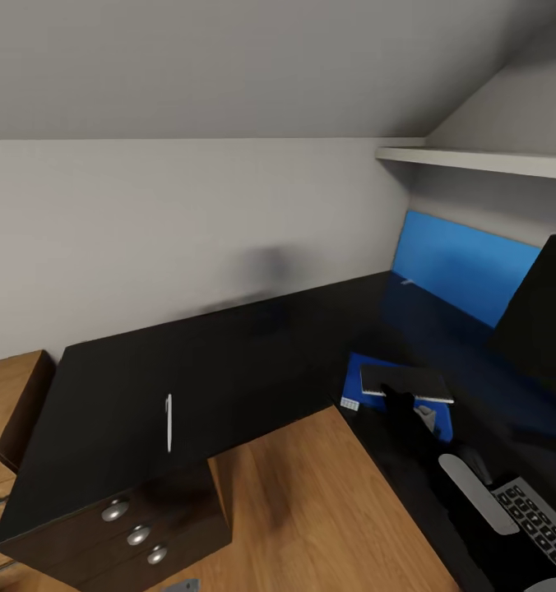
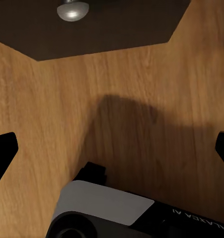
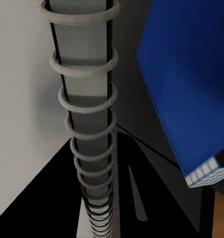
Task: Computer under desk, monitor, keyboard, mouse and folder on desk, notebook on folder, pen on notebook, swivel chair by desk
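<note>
The black desk (image 1: 229,362) bends in an L. On its right wing lies the blue folder (image 1: 362,380) (image 3: 191,89). My right gripper (image 1: 401,403) is shut on the near edge of the notebook (image 1: 405,381), held flat just over the folder; its white spiral (image 3: 87,124) runs close past the right wrist camera. The white pen (image 1: 169,422) (image 3: 136,198) lies on the left wing. The monitor (image 1: 545,321) and keyboard (image 1: 541,522) are at the right, with the small dark mouse (image 1: 477,462) between them. My left gripper (image 2: 112,148) hangs open over the wooden floor. The swivel chair and computer are out of view.
The dark drawer unit (image 1: 138,534) (image 2: 92,29) with round silver knobs stands under the desk's left end. A light wooden chest (image 1: 6,411) is beside it. A white shelf (image 1: 475,159) and a sloped ceiling hang over the right wing. A blue panel (image 1: 463,271) lines the right wall.
</note>
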You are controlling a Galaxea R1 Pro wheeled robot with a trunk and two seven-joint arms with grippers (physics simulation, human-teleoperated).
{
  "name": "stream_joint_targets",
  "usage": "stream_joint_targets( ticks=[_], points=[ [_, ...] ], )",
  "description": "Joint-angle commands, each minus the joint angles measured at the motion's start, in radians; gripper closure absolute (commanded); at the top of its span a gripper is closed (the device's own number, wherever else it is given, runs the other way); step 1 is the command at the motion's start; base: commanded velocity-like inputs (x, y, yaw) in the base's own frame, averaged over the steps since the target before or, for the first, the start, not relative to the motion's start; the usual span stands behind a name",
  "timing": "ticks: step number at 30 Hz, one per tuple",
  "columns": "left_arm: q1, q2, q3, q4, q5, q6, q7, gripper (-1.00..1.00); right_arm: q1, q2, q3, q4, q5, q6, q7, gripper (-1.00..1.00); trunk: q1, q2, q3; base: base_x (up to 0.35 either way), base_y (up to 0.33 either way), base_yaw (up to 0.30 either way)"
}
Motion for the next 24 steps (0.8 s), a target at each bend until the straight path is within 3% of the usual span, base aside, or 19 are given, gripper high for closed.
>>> stream_joint_targets(
  ticks=[1,7,24],
  points=[
    [-0.001,0.001,-0.005,-0.002,0.004,0.003,0.009,-1.0,-0.001,-0.001,0.002,0.001,-0.012,-0.003,0.001,1.0,0.0,-0.001,-0.001,0.228,0.0,0.0],
    [-0.001,0.001,-0.005,-0.002,0.004,0.003,0.008,-1.0,-0.001,-0.001,0.002,0.001,-0.013,-0.027,-0.035,1.0,0.0,-0.001,-0.001,0.1,0.0,0.0],
    [-0.001,0.001,-0.007,-0.002,0.004,0.002,0.008,-1.0,-0.001,-0.001,0.002,0.002,-0.015,-0.029,-0.053,1.0,0.0,-0.001,-0.001,0.114,0.0,0.0]
  ],
)
